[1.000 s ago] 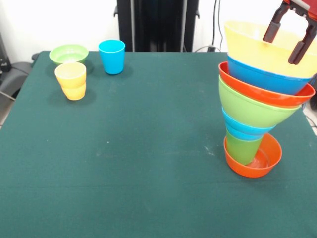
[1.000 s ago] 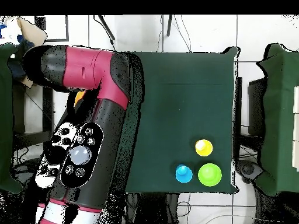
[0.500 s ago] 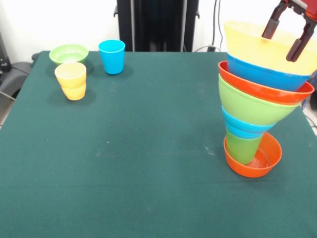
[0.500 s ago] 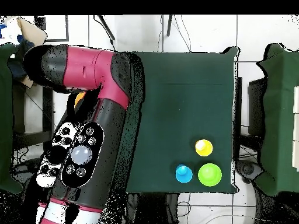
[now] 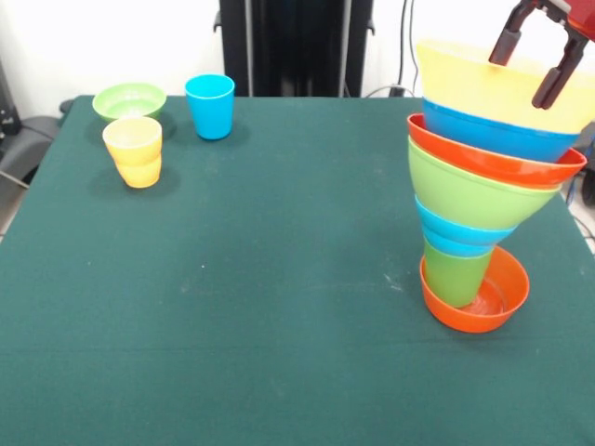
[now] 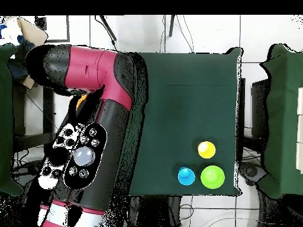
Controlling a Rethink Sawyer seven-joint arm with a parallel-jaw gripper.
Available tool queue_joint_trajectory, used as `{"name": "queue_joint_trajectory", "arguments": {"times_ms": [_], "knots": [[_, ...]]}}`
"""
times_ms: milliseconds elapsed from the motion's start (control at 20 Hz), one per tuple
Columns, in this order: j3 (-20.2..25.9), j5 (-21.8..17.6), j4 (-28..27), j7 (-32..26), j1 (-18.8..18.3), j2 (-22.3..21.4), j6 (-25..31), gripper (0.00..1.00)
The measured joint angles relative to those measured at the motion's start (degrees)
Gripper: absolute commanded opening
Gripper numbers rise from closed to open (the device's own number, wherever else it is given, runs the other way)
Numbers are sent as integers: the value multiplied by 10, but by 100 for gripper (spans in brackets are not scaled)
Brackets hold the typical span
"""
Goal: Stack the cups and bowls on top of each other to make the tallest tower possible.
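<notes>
At the table's (image 5: 232, 307) far left corner in the front view stand a green bowl (image 5: 129, 99), a yellow cup (image 5: 134, 150) and a blue cup (image 5: 210, 106), well apart from the tower (image 5: 483, 186) near the right edge. The tower leans, red-orange bowl (image 5: 488, 307) lowest, yellow bowl (image 5: 493, 84) topmost. Above it the gripper (image 5: 530, 65), cut off by the frame, is spread over the yellow rim. From overhead, the arm (image 6: 94, 130) hides the tower.
</notes>
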Motion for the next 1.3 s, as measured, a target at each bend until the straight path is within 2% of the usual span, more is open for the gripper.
{"name": "queue_joint_trajectory", "arguments": {"times_ms": [1300], "knots": [[8,0,-4,0,-10,0,0,100]]}}
